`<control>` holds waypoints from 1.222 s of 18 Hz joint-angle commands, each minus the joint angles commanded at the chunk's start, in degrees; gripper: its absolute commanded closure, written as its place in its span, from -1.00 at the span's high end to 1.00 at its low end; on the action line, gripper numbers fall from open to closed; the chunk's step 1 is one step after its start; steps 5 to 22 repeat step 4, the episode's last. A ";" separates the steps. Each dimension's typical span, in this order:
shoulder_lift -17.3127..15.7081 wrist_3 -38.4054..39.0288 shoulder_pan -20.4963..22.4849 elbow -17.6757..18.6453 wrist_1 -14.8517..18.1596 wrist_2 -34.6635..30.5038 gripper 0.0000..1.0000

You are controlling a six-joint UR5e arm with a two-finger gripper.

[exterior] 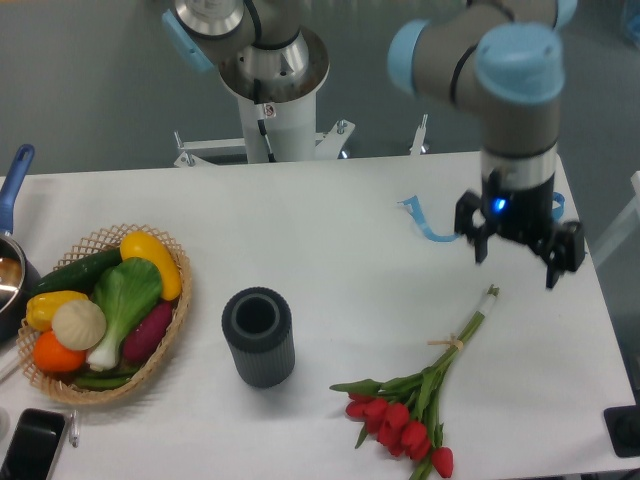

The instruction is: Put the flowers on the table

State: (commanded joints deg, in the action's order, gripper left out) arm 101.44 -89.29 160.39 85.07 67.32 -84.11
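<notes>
The flowers [415, 403], red tulips with green leaves and long tied stems, lie flat on the white table [330, 230] near its front right, stem ends pointing up and right. My gripper [515, 268] hangs in the air above and to the right of the stem tips, apart from the bunch. Its two fingers are spread wide and hold nothing.
A dark ribbed cylindrical vase [258, 337] stands left of the flowers. A wicker basket [168, 330] of vegetables sits at the left edge, with a pan [10, 262] behind it. Blue ribbon [425, 222] lies near the back right. A phone [32, 445] lies at the front left corner.
</notes>
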 joint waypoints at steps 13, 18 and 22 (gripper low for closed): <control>-3.43 -2.64 3.16 3.69 -0.34 3.08 1.00; -3.43 -2.64 3.16 3.69 -0.34 3.08 1.00; -3.43 -2.64 3.16 3.69 -0.34 3.08 1.00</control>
